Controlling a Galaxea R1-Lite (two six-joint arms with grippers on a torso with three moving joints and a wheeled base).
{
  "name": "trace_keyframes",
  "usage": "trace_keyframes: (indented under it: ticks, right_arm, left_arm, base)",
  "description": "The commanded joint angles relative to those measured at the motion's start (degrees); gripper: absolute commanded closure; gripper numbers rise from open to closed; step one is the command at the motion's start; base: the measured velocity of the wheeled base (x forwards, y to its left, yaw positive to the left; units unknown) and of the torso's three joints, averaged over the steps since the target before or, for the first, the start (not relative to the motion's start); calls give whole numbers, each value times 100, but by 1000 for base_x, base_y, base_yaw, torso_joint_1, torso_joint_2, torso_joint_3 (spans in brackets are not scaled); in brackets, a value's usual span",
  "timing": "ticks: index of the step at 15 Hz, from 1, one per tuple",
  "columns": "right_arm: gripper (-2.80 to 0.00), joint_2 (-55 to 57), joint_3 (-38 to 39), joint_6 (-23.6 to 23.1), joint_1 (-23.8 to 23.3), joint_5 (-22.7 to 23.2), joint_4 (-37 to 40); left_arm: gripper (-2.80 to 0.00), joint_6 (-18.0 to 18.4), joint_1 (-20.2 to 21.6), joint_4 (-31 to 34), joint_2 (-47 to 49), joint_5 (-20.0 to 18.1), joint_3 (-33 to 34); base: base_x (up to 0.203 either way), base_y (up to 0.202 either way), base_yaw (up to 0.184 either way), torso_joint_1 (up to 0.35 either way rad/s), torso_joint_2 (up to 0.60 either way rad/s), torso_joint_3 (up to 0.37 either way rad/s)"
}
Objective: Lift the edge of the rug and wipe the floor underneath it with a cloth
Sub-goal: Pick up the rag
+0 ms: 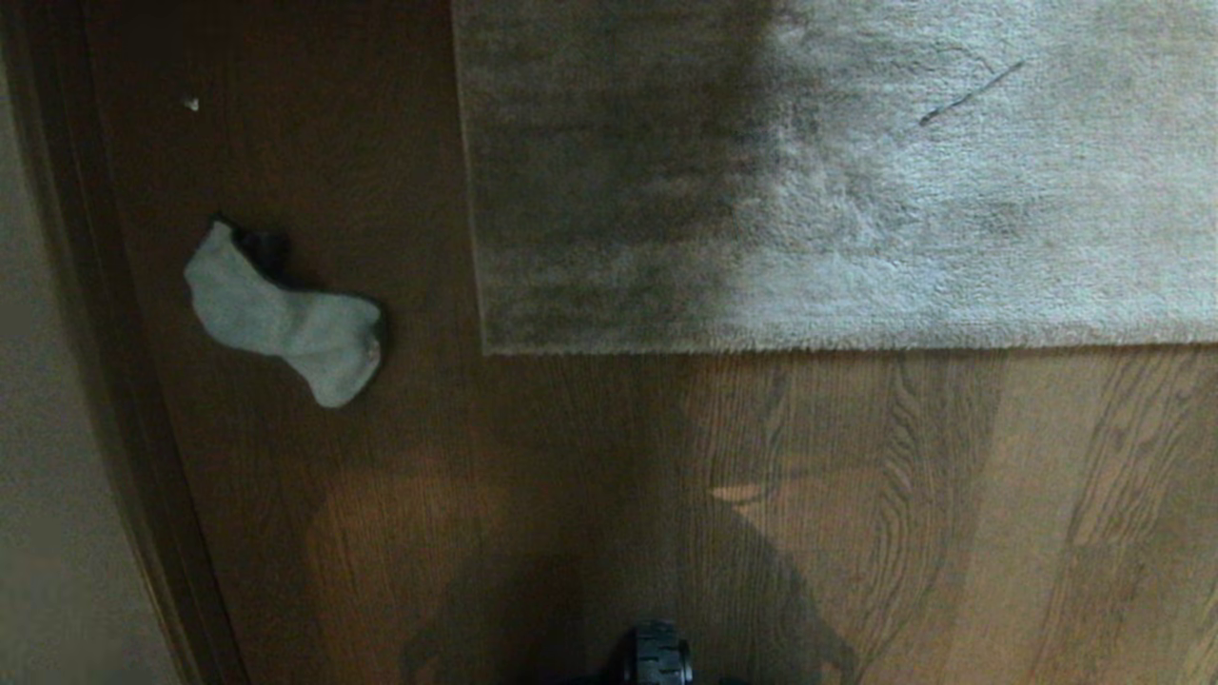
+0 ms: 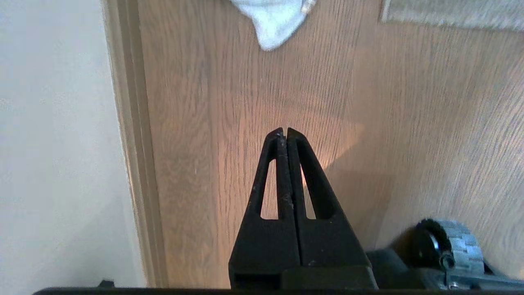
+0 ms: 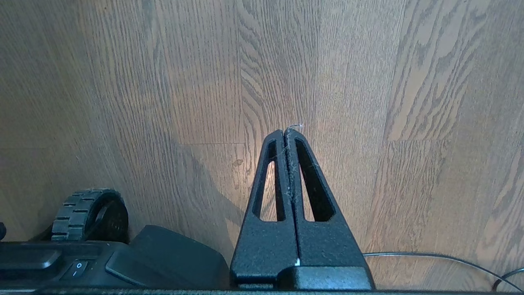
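Observation:
The light grey-beige rug (image 1: pixel 856 190) lies flat, and its near rug edge (image 1: pixel 856 348) ends in a square corner (image 1: pixel 487 350) on the brown wood floor (image 1: pixel 666 495). The pale cloth (image 1: pixel 285 319) lies crumpled on the floor left of that corner; its lower tip and white tag show in the left wrist view (image 2: pixel 272 20), with the rug corner (image 2: pixel 450 14) beside it. My left gripper (image 2: pixel 285 130) hangs shut and empty above bare floor, well short of the cloth. My right gripper (image 3: pixel 288 131) is shut and empty over floor planks (image 3: pixel 368 102). Neither gripper shows in the head view.
A pale wall (image 1: pixel 48 428) with a dark skirting board (image 1: pixel 124 381) runs along the left, close to the cloth. The robot's base wheels (image 1: pixel 657 656) (image 2: pixel 450 246) (image 3: pixel 90 213) sit near me. A thin cable (image 3: pixel 442 258) lies on the floor at my right.

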Motion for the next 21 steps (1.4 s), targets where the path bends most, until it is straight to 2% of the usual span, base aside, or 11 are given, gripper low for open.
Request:
trace_keyframes:
  ticks: [1, 4, 12, 15, 18, 21]
  right_arm:
    - [0, -2, 0, -2, 0, -1, -2]
    - [0, -2, 0, 1, 0, -1, -2]
    - [0, -2, 0, -2, 0, -1, -2]
    - [0, -2, 0, -2, 0, -1, -2]
    - [0, -2, 0, 2, 0, -1, -1]
    - [0, -2, 0, 15, 0, -1, -2]
  left_arm:
    - [0, -4, -20, -9, 645, 0, -80]
    - [0, -4, 228, -8, 982, 3, -93]
    - [0, 13, 260, -131, 2577, 29, -116]
    - [0, 79, 255, -647, 3502, 23, -296]
    - [0, 389, 249, -1360, 4506, -2, -571]
    - [0, 486, 193, -1748, 4905, -82, -1049]
  base:
    - [0, 0, 0, 0, 0, 0]
    - [0, 0, 0, 0, 0, 0]
    - [0, 0, 0, 0, 0, 0]
    - [0, 0, 0, 0, 0, 0]
    - [0, 0, 0, 0, 0, 0]
    - [0, 0, 0, 0, 0, 0]
